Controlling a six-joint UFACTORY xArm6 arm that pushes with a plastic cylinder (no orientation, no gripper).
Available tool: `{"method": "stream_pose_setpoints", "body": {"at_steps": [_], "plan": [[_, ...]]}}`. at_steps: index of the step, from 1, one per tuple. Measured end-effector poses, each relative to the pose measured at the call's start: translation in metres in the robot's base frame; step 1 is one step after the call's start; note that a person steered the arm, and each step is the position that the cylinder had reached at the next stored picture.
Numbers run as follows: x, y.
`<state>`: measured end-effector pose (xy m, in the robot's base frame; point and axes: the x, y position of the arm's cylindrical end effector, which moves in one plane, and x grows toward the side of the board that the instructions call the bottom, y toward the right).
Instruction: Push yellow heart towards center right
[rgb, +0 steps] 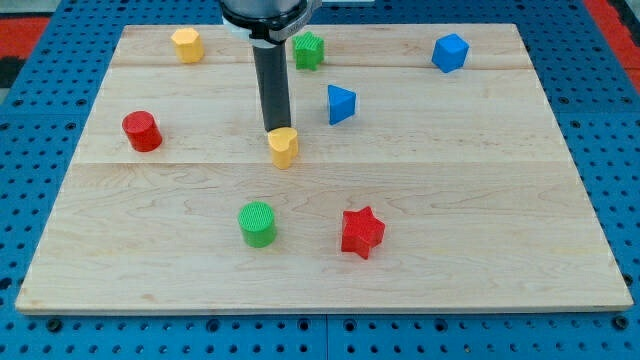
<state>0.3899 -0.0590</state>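
My tip (275, 131) is the lower end of a plain dark rod — this tool has nothing to part, close or clamp, so it can only press against things. It stands touching the yellow heart (284, 147), at that block's far-left edge, with the heart just near and right of it.

The yellow heart lies a little left of the middle of the table (480, 200), so it has most of the right half yet to cross. Just far and right of it sits a blue triangular block (341, 104). Further out are a green star-like block (309, 50) and a yellow block (187, 44) along the far edge, a blue block (450, 52) in the far right corner, a red cylinder (142, 131) to the left, and a green cylinder (257, 223) and a red star (362, 232) on the near side.

To do this push well, I judge the tip should sit squarely on the heart's left side rather than on its far-left corner — from where it stands now, a push would likely send the heart near and right, towards the red star. A straight rightward line from mid-left should pass near the blue triangular block without touching it. The heart's rounded side may let it slip off the tip, so small corrections seem wise.

No brand, label or writing can be read anywhere.
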Motion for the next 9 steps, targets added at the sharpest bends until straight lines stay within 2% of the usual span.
{"method": "stream_pose_setpoints", "body": {"at_steps": [1,4,9], "plan": [[0.017,-0.013],[0.056,0.027],[0.118,0.193]]}}
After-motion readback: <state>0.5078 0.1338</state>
